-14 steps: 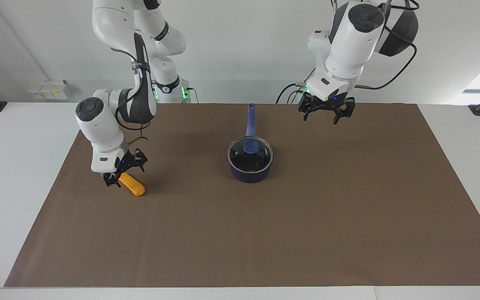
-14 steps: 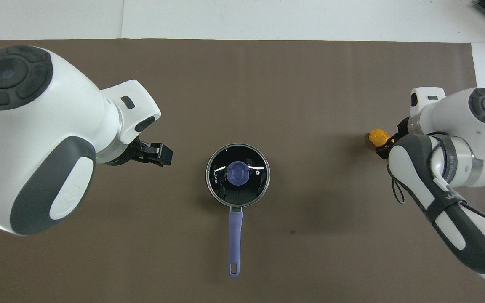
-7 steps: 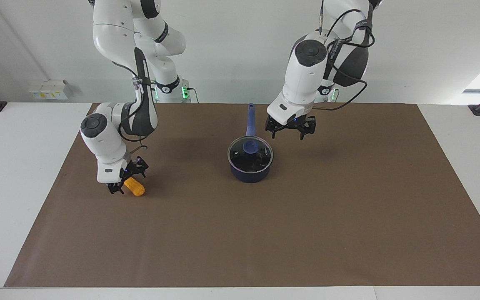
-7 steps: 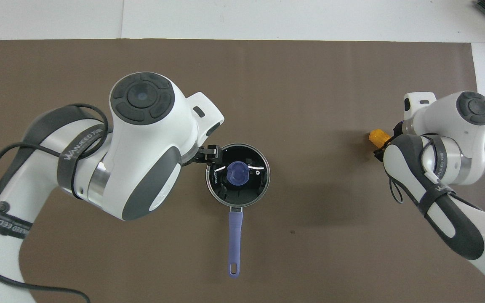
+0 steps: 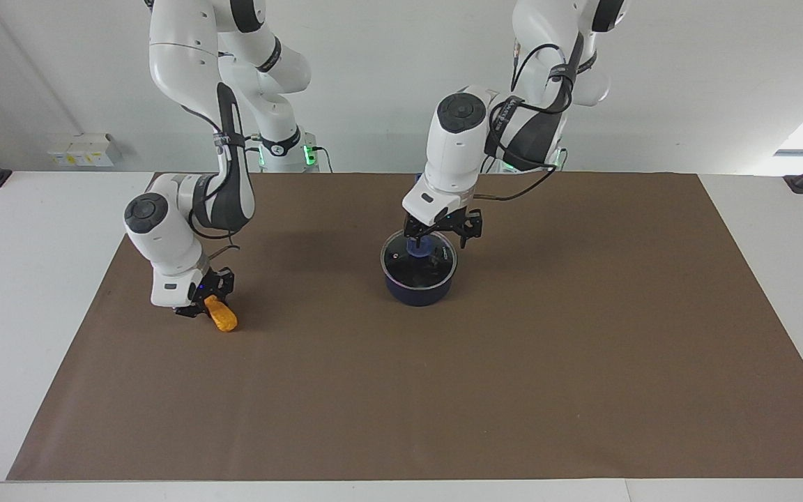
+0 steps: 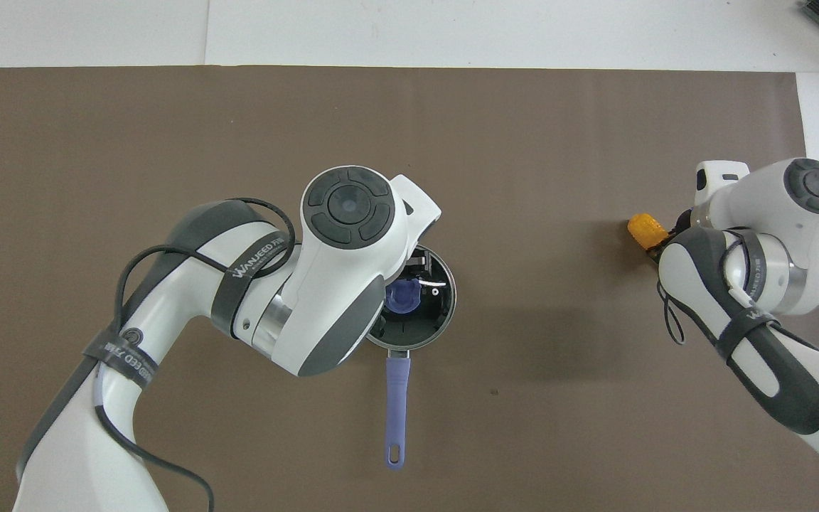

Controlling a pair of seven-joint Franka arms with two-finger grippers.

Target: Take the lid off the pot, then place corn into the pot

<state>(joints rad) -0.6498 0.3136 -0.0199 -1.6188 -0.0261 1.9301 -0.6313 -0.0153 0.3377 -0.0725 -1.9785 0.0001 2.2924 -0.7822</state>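
Right pincer (image 5: 201, 307) low on the desk (image 5: 743, 209) at the right arm's end, closed narrow on one end of the small orange-yellow corn cob (image 5: 221, 315), stubby with rounded ends; cob sticks out past the fingers at a tilt, its free end looks to rest on the brown mat (image 5: 443, 390), so gripped but not lifted as far as I can judge. Overhead shows only the cob's tip (image 6: 645, 230) poking out from under the right wrist. Left pincer (image 5: 443, 231) is right over the round clear glass lid with metal rim (image 5: 401, 263), fingers spread wide at the blue knob (image 5: 417, 245) at its centre; can't tell if they touch it, not closed on it. Lid sits flat on the small dark navy saucepan (image 5: 415, 291), directly below the left pincer; its long straight blue handle (image 6: 395, 405) runs toward the robots, under and past the left wrist. Progress: early. Lid not off yet, pot is covered. Left to do, my read: close on knob, lift lid clear and park it, raise corn, carry it over the open pot, drop it in.
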